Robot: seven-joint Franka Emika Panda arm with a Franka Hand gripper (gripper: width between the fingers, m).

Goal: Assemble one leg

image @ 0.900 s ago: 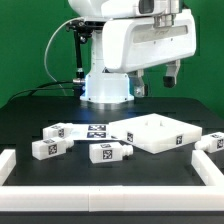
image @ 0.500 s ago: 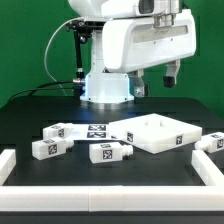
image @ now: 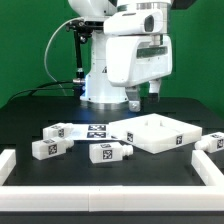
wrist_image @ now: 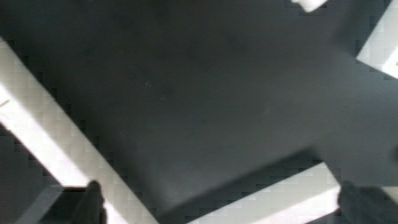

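1. the gripper point(image: 145, 98) hangs above the black table point(image: 40, 110), jaws spread apart, grasping nothing.
2. a leg point(image: 110, 152) lies flat on the table near the square panel point(image: 155, 132), well apart from the gripper.

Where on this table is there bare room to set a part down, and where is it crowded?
Bare black table lies behind the legs on the exterior view's left, up to the robot base, and behind the square panel on its right. Crowded: the middle band of legs, marker board and panel.
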